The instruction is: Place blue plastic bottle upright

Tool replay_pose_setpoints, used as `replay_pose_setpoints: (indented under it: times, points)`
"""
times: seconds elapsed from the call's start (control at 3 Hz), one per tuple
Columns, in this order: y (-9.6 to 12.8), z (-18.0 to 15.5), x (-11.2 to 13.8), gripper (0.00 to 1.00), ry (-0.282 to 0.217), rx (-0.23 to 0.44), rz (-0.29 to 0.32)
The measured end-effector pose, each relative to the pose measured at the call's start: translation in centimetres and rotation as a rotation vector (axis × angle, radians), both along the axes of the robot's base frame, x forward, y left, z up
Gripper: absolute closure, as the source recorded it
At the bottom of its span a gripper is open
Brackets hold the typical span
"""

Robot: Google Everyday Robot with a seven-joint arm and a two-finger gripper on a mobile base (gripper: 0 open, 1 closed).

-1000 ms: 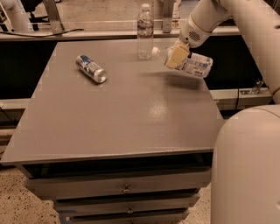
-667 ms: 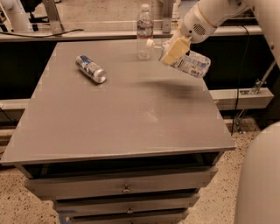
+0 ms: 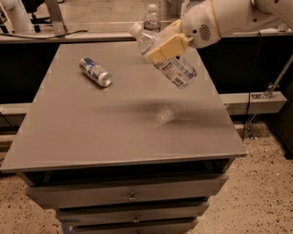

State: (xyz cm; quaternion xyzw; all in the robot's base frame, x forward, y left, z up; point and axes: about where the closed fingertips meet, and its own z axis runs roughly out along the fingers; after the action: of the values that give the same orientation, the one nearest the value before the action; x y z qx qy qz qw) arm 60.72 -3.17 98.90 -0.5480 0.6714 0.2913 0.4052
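Grey and bare across most of its top, a metal cabinet table (image 3: 91, 132) with drawers (image 3: 132, 196) below stands on a speckled floor (image 3: 261, 183). Above its far right part, clear of the surface, the blue plastic bottle (image 3: 179, 71) hangs in the air, clamped in the gripper (image 3: 164, 47), which reaches in from the upper right at the end of a white arm (image 3: 229, 18).

The bottle's long axis is what matters. It runs on a slant, with the white cap (image 3: 134, 29) high and to the left and the base low and to the right, nearest the tabletop. It is neither flat nor upright, but somewhere between. The grip sits on the upper half, just below the neck, so the labelled lower body and base hang free beneath the fingers. By my judgement the wrist must rotate to bring the base squarely under the cap before lowering. A dark shadow on the table beneath shows that open surface lies below.

A silver-and-blue can (image 3: 95, 71) lies on its side well apart to the left. A slim clear bottle (image 3: 151, 13) stands at the far edge, just behind the cap.

One beige finger pad (image 3: 167, 45) covers the bottle's upper part, and the opposite finger is partly hidden behind it. The arm is cut off at the frame's top right. The label's print cannot be read.
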Motion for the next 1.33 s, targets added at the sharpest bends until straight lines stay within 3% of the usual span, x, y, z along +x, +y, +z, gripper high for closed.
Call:
replay_pose_setpoints:
  times: [0.33,1.0,1.33]
  points:
    - [3.4,2.2,-1.1,1.0,-0.038,0.171,0.01]
    - [4.3,2.9,-1.1,1.0,-0.046,0.198,0.011]
    - [5.0,3.4,-1.3,1.0,-0.094,0.251,0.004]
